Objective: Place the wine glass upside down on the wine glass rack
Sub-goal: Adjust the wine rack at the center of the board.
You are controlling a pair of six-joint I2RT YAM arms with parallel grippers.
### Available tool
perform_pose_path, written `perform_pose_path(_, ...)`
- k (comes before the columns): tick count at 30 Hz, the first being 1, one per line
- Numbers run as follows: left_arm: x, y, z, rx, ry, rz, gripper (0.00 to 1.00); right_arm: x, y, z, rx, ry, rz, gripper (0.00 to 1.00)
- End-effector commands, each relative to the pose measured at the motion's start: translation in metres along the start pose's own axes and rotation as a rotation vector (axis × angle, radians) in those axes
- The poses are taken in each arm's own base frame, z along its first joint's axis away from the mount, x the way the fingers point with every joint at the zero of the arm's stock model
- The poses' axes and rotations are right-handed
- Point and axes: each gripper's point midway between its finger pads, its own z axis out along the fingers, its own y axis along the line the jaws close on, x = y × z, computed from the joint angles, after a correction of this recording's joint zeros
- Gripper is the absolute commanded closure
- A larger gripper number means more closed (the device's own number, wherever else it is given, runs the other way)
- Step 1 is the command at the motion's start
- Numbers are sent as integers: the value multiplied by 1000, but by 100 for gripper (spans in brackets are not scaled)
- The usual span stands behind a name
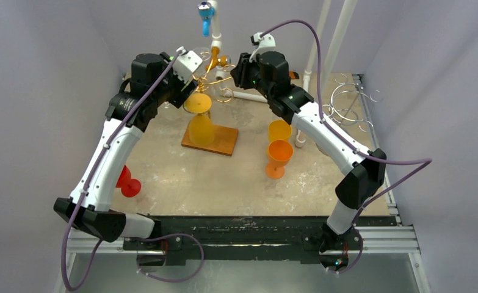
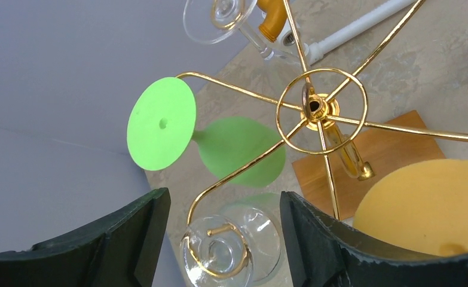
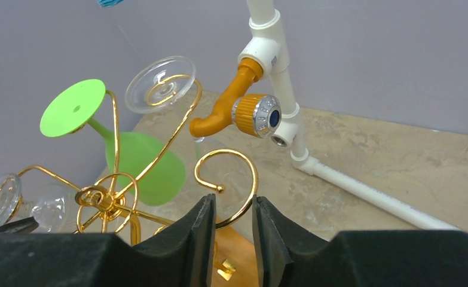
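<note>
The gold wire wine glass rack (image 1: 215,79) stands on a wooden base (image 1: 224,145) at the back middle. A clear wine glass (image 2: 231,242) hangs upside down, its foot resting in a gold hook. My left gripper (image 2: 224,200) is open above it, with a gap between each jaw and the glass. A green glass (image 2: 177,125), a yellow glass (image 2: 434,203) and another clear glass (image 2: 213,18) also hang there. My right gripper (image 3: 234,203) is at an empty curled hook (image 3: 256,179), jaws narrow, the wire between them with a gap still showing.
A yellow glass and an orange glass (image 1: 279,152) stand right of the base. A red glass (image 1: 126,181) stands by the left arm. A white pipe (image 3: 363,191) with an orange tap (image 3: 243,110) runs behind the rack. A silver wire rack (image 1: 346,101) sits at the back right.
</note>
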Motion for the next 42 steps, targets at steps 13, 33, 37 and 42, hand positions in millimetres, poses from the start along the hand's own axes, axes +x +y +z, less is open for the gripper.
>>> perform_pose_path(13,-9,19,27,-69,26,44,36,9,9,-13,-63,0,77,81)
perform_pose_path(33,-1,27,53,-106,72,67,49,24,34,-33,-120,48,106,86)
perform_pose_path(37,1,23,45,-88,70,66,51,31,43,-39,-135,57,103,86)
perform_pose_path(42,7,19,29,-84,55,72,51,26,44,-43,-126,53,108,77)
